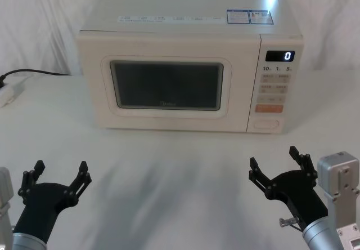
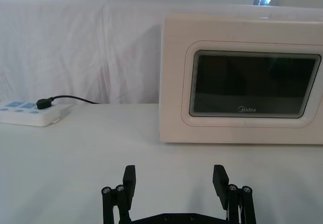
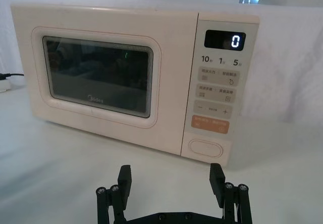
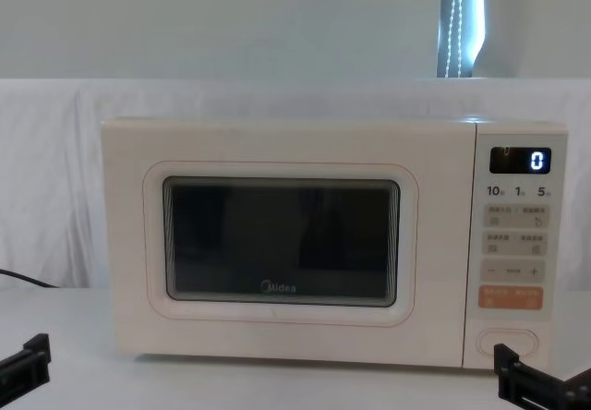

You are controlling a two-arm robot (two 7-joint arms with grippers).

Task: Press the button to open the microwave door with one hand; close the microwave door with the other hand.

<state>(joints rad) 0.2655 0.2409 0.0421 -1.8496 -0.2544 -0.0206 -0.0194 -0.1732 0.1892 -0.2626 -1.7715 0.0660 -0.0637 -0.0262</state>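
Observation:
The cream microwave stands at the back of the table with its microwave door (image 1: 169,89) (image 4: 286,244) (image 3: 96,75) (image 2: 252,85) shut flush. The button (image 1: 265,124) (image 3: 206,148) (image 4: 507,341) is the wide cream key at the bottom of the control panel, under the orange key. My left gripper (image 1: 59,179) (image 2: 174,181) hovers open near the table's front left, well short of the door. My right gripper (image 1: 274,163) (image 3: 170,179) is open at the front right, in line with the button but a good way in front of it.
A white power strip (image 2: 33,113) (image 1: 8,92) with a black cable lies at the far left beside the microwave. The display (image 1: 280,56) reads 0. A white cloth covers the table and the wall behind. Open tabletop (image 1: 169,171) lies between the grippers and the microwave.

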